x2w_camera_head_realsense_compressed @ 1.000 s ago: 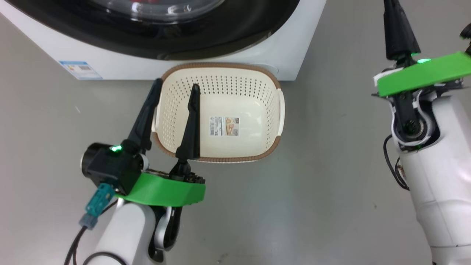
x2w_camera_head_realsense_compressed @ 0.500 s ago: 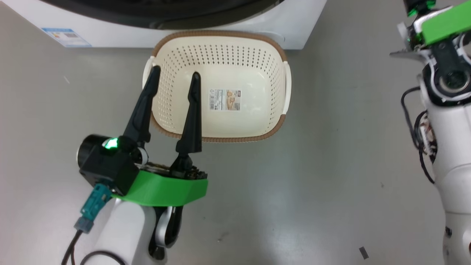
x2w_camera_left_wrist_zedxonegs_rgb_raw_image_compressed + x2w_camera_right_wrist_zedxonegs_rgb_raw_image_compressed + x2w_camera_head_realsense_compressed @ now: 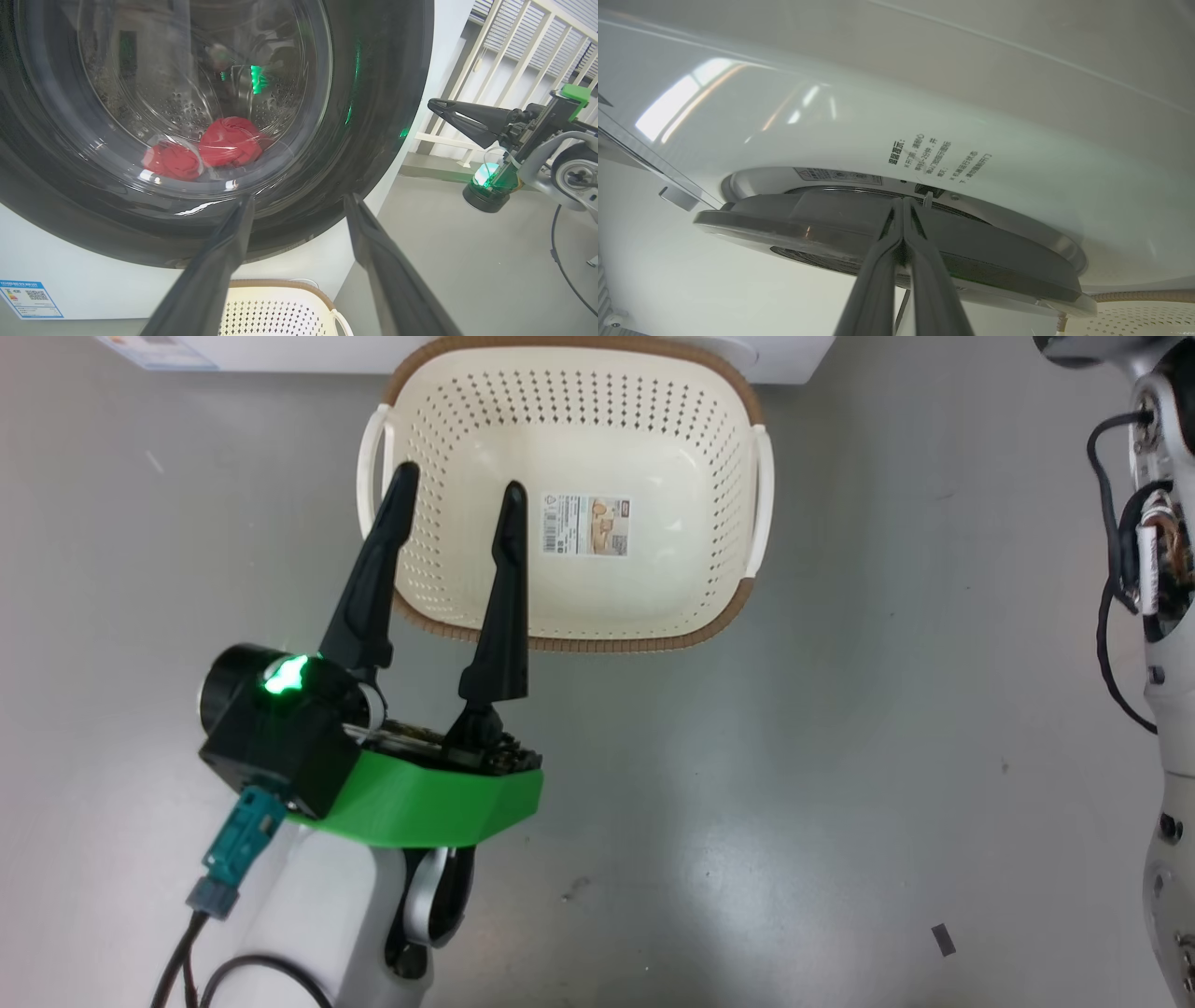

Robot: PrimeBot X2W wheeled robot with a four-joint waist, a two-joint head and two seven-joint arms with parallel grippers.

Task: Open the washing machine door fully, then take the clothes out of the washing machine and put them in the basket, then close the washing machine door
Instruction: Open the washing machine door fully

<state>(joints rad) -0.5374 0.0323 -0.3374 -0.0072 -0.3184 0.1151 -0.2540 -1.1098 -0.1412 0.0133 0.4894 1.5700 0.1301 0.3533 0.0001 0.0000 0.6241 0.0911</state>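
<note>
The cream basket (image 3: 560,642) stands empty on the grey floor, just in front of the white washing machine (image 3: 280,350). My left gripper (image 3: 459,481) hangs open over the basket's left side, holding nothing. In the left wrist view its fingers (image 3: 219,261) point at the glossy black washing machine door (image 3: 373,116), and red clothes (image 3: 229,142) lie in the drum behind the glass. My right gripper (image 3: 432,103) is shut and points at the door's right edge. In the right wrist view its tips (image 3: 903,201) rest at the grey door rim (image 3: 822,219), beside the white front (image 3: 924,116).
A blue label (image 3: 30,298) sits low on the washer's front. My right arm's pale forearm with its cables (image 3: 1158,616) runs along the right edge. A white railing (image 3: 514,46) stands behind the washer's right side. Open grey floor lies to the basket's right.
The head camera has tilted down, so the washer slid out at the top and the basket rose in the view. My right wrist has passed out at the top. Both grippers kept their states.
</note>
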